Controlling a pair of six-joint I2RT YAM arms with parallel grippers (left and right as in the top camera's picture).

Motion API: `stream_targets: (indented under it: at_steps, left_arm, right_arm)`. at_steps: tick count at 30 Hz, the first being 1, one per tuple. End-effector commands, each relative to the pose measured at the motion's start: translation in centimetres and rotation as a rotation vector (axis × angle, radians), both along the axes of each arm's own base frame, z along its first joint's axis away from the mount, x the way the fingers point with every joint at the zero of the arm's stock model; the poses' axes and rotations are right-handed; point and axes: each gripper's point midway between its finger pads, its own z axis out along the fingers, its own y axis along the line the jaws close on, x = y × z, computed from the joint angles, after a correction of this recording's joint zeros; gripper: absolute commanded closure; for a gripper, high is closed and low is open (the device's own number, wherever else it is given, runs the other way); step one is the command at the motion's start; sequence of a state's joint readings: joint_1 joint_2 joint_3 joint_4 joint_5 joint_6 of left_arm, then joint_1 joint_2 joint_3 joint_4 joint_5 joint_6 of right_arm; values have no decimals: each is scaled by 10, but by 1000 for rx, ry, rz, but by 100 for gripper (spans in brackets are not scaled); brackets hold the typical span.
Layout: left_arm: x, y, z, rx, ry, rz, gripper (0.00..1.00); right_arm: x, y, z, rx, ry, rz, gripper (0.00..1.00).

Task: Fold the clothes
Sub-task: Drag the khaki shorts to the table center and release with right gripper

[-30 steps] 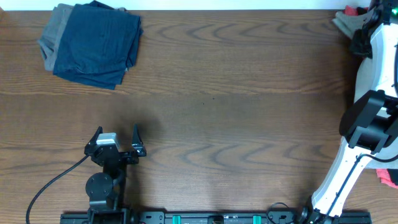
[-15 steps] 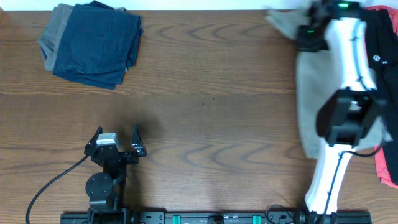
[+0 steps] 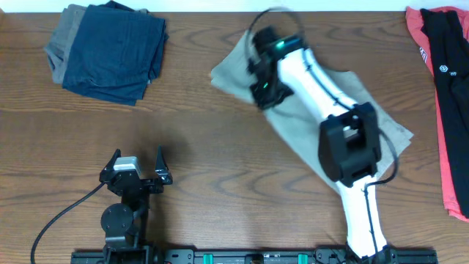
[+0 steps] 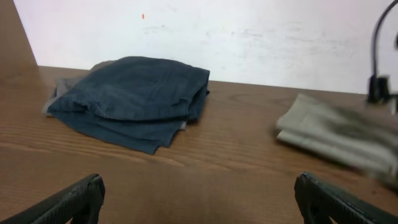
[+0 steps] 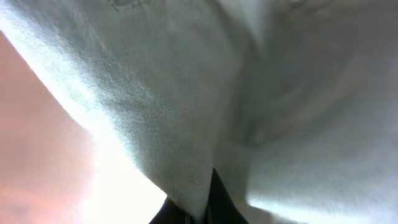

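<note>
Right end effector (image 3: 262,94) is clamped shut on the khaki shorts (image 3: 231,73), cloth bunched round its fingers, prob. so it can set them mid-table (image 3: 220,147) for spreading. Shorts lie crumpled, unfolded, right of ctr. Left end effector (image 3: 137,160) sits wide open & empty near front edge, navy pile (image 3: 110,51) well apart.

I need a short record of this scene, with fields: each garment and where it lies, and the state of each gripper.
task garment: khaki shorts, unfolded and rumpled, right of the middle of the table
folded pile: navy and grey garments, far left corner
other garment: red-and-black garment, right edge
left gripper: open, empty, near side
right gripper: shut on the khaki shorts
</note>
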State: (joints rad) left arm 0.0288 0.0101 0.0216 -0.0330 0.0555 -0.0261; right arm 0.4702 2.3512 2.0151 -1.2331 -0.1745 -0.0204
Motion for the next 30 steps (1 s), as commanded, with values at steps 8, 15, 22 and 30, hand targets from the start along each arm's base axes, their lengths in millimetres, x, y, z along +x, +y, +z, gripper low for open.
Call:
stream_targets:
  at_steps: [8,15,22,30]
  left_arm:
    - [-1,1,-15,-2,45,5,2]
    - [-1,1,-15,-2,45,5,2]
    - [-1,1,-15,-2,45,5,2]
    - [-1,1,-15,-2,45,5,2]
  right_arm:
    - [-112,99,18,236,221,326,93]
    - [-121,91,16,89,229,240,59]
    - [-82,52,53,92,155,58,44]
    - [-31,-67,132,-33,-82,-260,27]
